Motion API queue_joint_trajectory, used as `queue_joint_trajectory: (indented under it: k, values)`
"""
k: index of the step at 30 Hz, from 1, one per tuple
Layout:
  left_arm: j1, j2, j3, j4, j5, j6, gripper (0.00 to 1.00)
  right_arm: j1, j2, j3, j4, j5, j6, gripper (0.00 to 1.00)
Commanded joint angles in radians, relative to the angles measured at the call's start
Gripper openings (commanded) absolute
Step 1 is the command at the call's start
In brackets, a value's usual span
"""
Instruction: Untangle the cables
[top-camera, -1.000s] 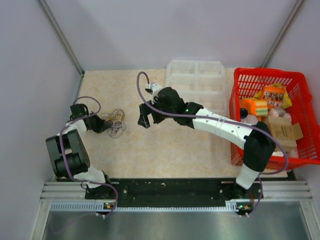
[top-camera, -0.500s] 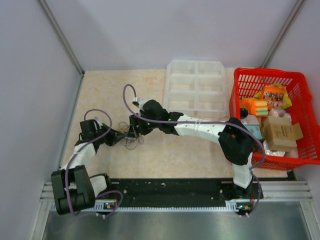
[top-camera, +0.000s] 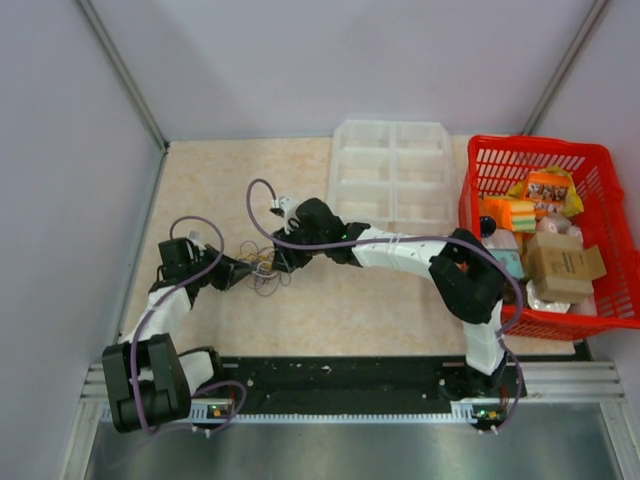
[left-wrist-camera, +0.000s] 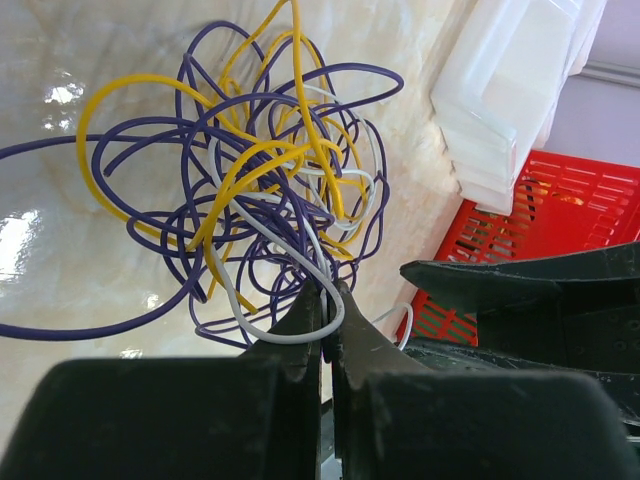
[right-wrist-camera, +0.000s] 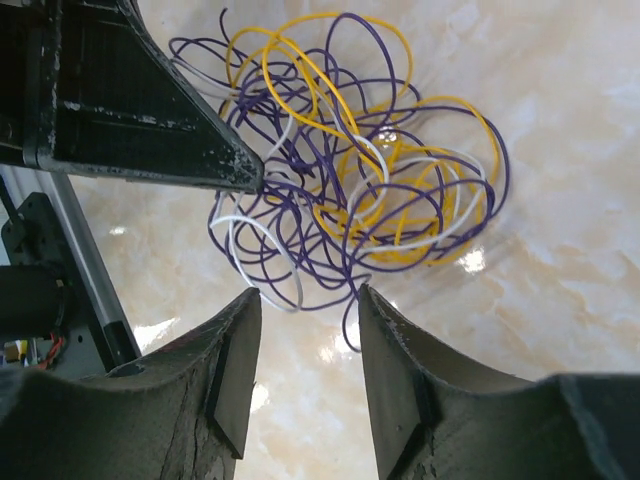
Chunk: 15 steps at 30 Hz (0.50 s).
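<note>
The cables (left-wrist-camera: 265, 190), a purple, yellow and white tangle on the table (top-camera: 330, 300), are pinched by the closed left gripper (left-wrist-camera: 323, 295); the gaping right gripper (right-wrist-camera: 308, 300) just beside them likely needs to grab a strand next.

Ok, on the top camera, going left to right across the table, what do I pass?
The left hand, shut on a wire → cables → right hand, open → clear compartment tray → red basket.
</note>
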Motion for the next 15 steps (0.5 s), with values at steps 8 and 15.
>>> queue_joint_trajectory:
  k: [8,15]
  values:
    - [-0.003,-0.023,0.011,0.031,0.036,0.002,0.0,0.028,0.086,0.137,-0.023,0.011,0.004,0.32]
    - [-0.003,-0.027,0.01,0.037,0.039,-0.001,0.0,0.05,0.078,0.135,-0.026,0.038,0.021,0.1]
